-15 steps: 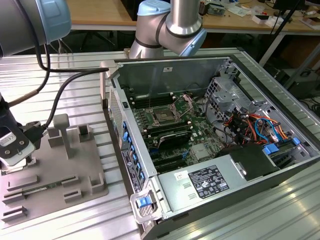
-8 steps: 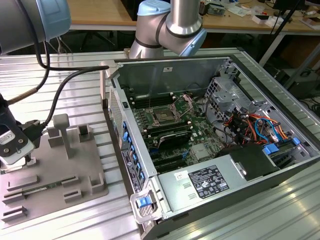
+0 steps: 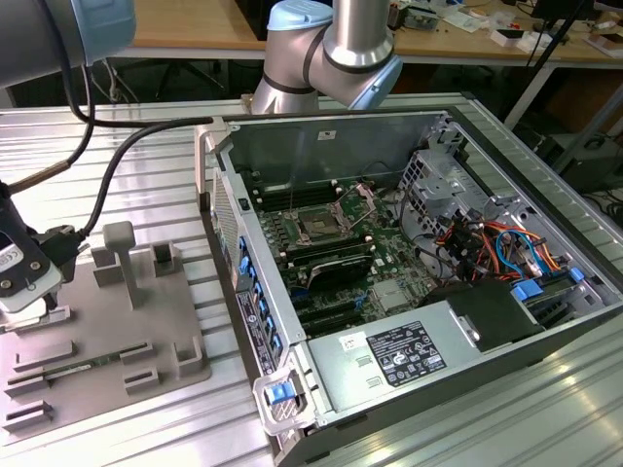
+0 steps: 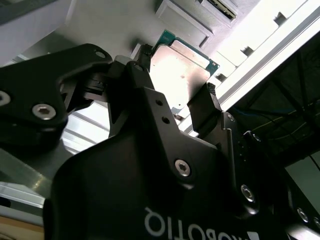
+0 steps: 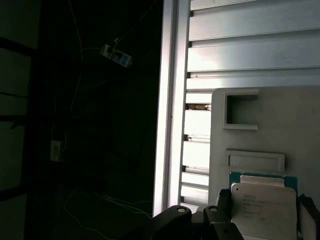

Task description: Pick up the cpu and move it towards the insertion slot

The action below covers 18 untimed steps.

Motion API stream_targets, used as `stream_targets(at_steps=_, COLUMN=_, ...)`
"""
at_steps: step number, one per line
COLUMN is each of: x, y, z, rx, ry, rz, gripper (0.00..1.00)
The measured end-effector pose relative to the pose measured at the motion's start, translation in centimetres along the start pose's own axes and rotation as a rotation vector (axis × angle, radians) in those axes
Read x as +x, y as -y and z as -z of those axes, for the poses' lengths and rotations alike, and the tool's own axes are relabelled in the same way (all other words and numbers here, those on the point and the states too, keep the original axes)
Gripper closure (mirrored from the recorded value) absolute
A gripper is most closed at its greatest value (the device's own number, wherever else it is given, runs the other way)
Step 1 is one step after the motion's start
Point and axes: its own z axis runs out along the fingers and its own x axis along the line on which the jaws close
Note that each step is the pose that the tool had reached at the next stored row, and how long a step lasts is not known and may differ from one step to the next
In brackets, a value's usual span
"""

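Colours here: the small flat square cpu (image 4: pixel 182 65) has a silvery-white metal top with a thin teal-green rim, and the chunky metal gripper (image 4: pixel 177 75) is matte black with shiny silver bolts. The moulded plastic tray (image 3: pixel 146 321) is plain light grey on a ribbed silver aluminium table (image 3: pixel 165 185). The square insertion slot (image 3: pixel 319 224) is dark-centred with a silver frame, plus blue clips (image 3: pixel 282 392) and orange-and-blue cables (image 3: pixel 467 233).

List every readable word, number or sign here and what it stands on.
Tool body: white brand lettering, upside down, partly cut off; left unquoted.
cpu top: faint print, too blurred to read.
Power supply label: print too small to read.
Small white sticker: dark scrawl, unreadable.
Pale label on the gripper: a CE mark.
Nothing else is legible.
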Motion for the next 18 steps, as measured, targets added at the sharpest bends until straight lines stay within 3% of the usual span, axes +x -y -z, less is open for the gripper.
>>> stream_targets(at_steps=18, x=0.0, y=-0.01, z=0.53, rx=0.0, ry=-0.0005, rz=0.0, gripper=0.45)
